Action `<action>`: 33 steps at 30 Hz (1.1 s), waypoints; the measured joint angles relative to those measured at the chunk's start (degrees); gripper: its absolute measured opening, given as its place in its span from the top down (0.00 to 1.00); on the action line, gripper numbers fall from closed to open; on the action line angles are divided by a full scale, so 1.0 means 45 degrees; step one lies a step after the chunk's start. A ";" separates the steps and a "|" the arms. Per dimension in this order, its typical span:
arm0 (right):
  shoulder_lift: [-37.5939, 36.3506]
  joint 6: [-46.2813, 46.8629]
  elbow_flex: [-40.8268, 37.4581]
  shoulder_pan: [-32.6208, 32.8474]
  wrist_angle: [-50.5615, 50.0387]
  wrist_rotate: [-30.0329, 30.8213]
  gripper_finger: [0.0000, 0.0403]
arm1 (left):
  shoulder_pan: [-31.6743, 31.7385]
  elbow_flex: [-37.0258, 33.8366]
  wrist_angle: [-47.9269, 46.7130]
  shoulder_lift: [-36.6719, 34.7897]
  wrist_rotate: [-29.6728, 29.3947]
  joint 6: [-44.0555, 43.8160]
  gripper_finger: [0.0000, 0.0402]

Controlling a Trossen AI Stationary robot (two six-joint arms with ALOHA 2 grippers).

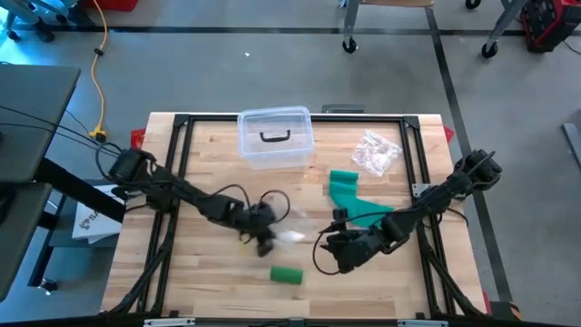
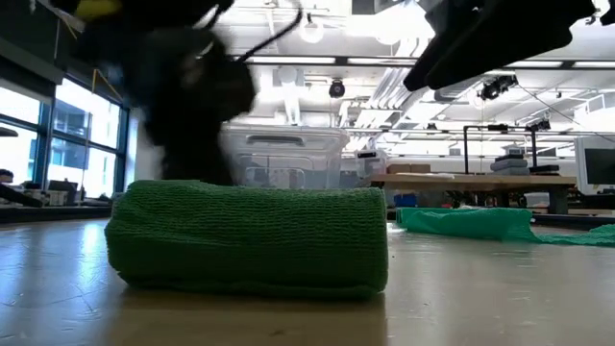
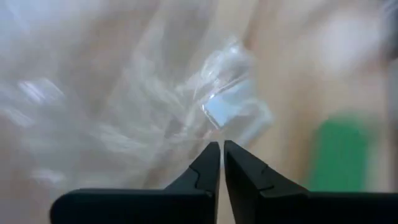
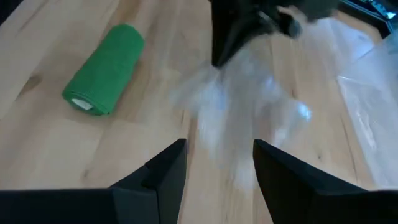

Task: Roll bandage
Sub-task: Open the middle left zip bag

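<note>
High view, bandages: two green ones — a rolled bandage [image 1: 286, 274] near the table's [image 1: 209, 291] front edge, an unrolled bandage [image 1: 352, 198] right of centre.
Plastic wrappers: two — clear wrapper [image 1: 292, 235] mid-table, crumpled wrapper [image 1: 376, 152] beside the one clear bin [image 1: 274, 137].
Left gripper [image 1: 266, 238]: fingers pinched together, seemingly on the clear wrapper; blur obscures this.
Right gripper [image 1: 329, 253]: spread, holding nothing, beside the clear wrapper.
</note>
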 joint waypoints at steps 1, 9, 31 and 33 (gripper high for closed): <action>-0.0005 0.0072 0.0000 -0.0017 -0.0071 0.0090 0.56 | 0.0095 0.0229 0.0737 0.0008 -0.0065 0.0429 0.97; 0.0119 0.0342 -0.0117 -0.0488 0.0045 -0.2887 0.56 | 0.0435 0.1401 -0.1976 -0.1192 -0.0632 0.3750 0.99; 0.3302 0.1043 -0.2123 -0.1237 0.4158 -0.4467 0.89 | -0.0403 0.1408 0.2835 0.1161 -0.1204 0.6864 0.88; 0.2894 0.1109 -0.2192 -0.1277 0.3745 -0.4475 0.97 | -0.0391 0.1408 0.2816 0.1023 -0.1016 0.7739 0.82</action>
